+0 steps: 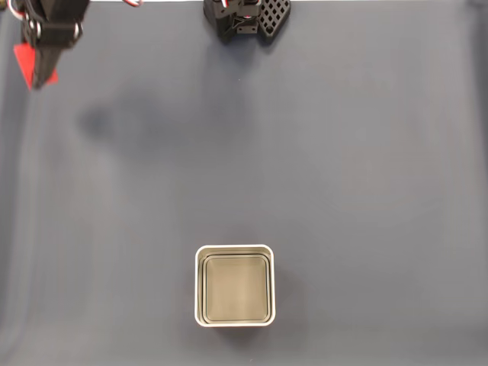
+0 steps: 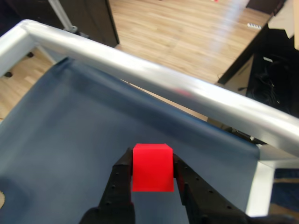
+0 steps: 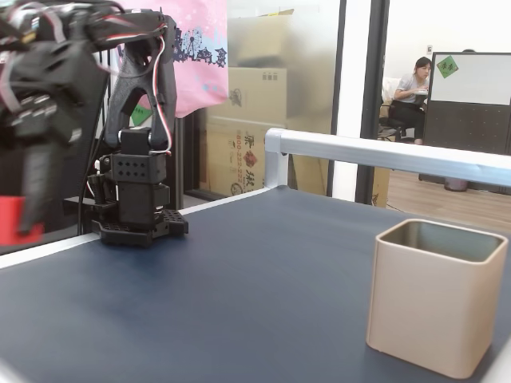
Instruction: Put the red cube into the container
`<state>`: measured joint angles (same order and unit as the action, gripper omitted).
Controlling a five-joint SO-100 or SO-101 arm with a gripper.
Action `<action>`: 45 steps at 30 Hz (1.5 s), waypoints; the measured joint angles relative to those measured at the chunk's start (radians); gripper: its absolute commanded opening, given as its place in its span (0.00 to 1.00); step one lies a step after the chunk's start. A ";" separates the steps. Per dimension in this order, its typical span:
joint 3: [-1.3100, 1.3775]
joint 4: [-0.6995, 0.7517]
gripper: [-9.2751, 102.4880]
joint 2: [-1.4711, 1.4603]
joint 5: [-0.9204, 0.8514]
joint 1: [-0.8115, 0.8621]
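My gripper (image 2: 152, 163) is shut on the red cube (image 2: 152, 168), which sits between the two black fingers in the wrist view. Seen from above in a fixed view, the gripper (image 1: 34, 72) hangs over the top left corner of the dark blue mat with the red cube (image 1: 29, 67) in it, its shadow below. In the side fixed view, the cube (image 3: 9, 218) shows blurred at the left edge, lifted off the table. The container (image 1: 234, 285), a square white-rimmed tin with a grey-olive inside, stands near the bottom centre, far from the gripper. From the side the container (image 3: 435, 295) stands at the right.
The arm's black base (image 1: 245, 20) is mounted at the mat's top edge, also seen as the base (image 3: 136, 191) in the side view. A silver rail (image 2: 163, 86) borders the table. A person (image 3: 411, 88) sits far behind glass.
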<state>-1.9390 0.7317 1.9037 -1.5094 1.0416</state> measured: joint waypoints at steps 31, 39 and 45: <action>0.314 -0.118 0.08 -0.247 0.002 -0.864; 0.362 -0.173 0.08 -0.333 -0.006 -0.948; 0.377 -0.199 0.08 -0.379 -0.008 -0.979</action>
<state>-1.5616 0.5323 1.5248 -1.5171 0.0629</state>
